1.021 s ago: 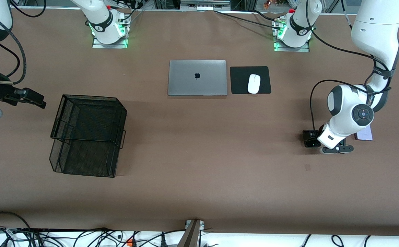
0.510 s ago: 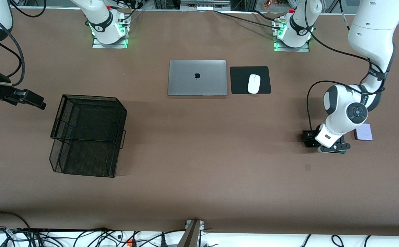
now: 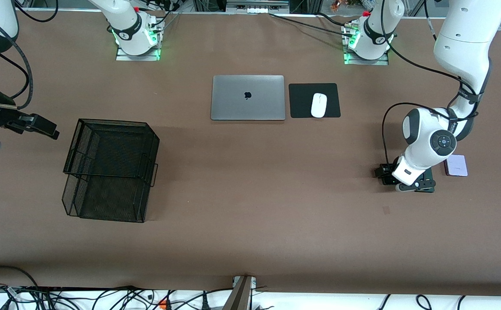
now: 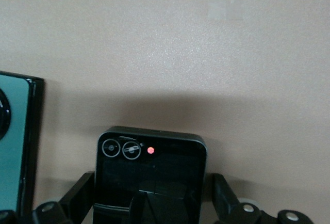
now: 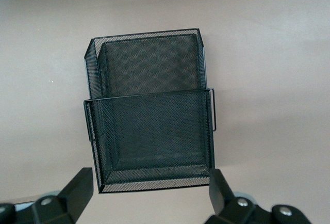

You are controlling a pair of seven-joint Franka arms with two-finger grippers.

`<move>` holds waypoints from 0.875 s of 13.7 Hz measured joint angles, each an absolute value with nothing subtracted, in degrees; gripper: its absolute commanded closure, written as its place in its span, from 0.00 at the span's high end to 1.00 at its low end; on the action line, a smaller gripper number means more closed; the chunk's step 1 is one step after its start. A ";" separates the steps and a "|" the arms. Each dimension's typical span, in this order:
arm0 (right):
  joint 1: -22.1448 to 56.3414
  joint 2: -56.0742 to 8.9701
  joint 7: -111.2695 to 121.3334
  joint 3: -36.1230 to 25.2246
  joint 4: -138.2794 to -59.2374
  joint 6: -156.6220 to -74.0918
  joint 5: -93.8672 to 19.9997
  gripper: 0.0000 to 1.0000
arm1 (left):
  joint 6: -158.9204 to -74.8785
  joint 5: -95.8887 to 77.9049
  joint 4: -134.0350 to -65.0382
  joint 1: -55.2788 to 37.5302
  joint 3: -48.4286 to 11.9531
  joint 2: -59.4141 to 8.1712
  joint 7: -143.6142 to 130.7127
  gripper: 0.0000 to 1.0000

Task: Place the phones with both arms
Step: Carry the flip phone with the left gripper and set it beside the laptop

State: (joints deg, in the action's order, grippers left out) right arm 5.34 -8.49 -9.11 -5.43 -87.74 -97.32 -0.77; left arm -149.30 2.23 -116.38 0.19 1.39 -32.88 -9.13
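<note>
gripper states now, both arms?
Left gripper: open, fingers on either side of the small black squarish phone, not gripping it.
Right gripper: open, empty, over the black wire-mesh basket.

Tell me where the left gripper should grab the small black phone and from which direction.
Grip the black phone across its two long side edges, coming straight down from above. It lies flat on the table, so only its thin edges offer purchase. The left gripper is open and straddles it, with the green phone lying close beside one finger.

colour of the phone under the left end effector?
Black phone, with a small red dot beside its two camera rings. Left wrist view shows it best.
</note>
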 measured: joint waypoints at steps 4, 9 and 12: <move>5.33 -8.49 -9.14 -5.44 -87.75 -97.36 -0.77 0.99 | -149.47 2.23 -116.47 0.02 1.33 -32.61 -9.40 0.36; 5.32 -8.48 -9.19 -5.54 -87.74 -99.22 -0.77 1.00 | -149.41 2.23 -116.51 0.03 1.34 -32.40 -9.44 0.05; 5.32 -8.59 -9.20 -5.54 -87.76 -102.08 -0.78 1.00 | -146.22 2.22 -114.84 0.03 1.33 -32.58 -10.02 0.04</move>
